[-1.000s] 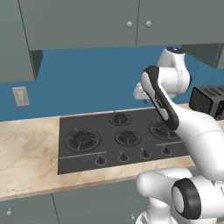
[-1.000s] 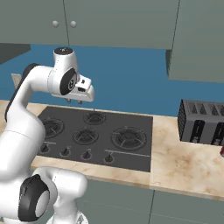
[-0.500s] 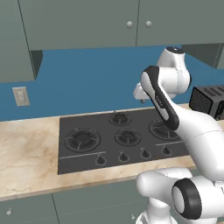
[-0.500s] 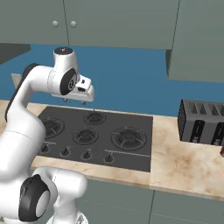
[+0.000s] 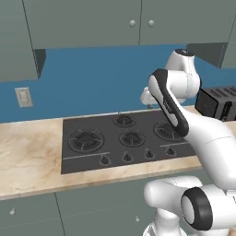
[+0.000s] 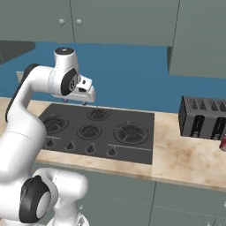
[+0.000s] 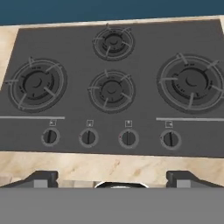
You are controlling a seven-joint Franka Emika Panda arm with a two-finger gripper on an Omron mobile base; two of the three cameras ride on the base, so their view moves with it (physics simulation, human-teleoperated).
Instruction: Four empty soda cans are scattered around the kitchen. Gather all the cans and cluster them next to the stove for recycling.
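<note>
The gripper [image 6: 75, 102] hangs in front of the stove [image 6: 98, 130], its jaws spread wide with nothing between them. In the hand view the two dark fingertips [image 7: 41, 178] sit far apart near the lower corners, looking straight down on the burners and the row of knobs [image 7: 109, 138]; a small pale rim shows between the tips at the bottom edge, too cut off to say what it is.

The only soda can [image 6: 223, 143] I can make out is a sliver of red at the far right edge of the right base view, standing on the counter [image 6: 185, 156] just beside the black toaster [image 6: 204, 117]. It seems to be upright, though most of it is cropped. That puts it well off to the robot's right of the gripper, past the stove's right edge, with the toaster close by.

My guess is that the next move calls for a long swing or a drive rightward, then a level approach to the can from the front, clear of the toaster
</note>
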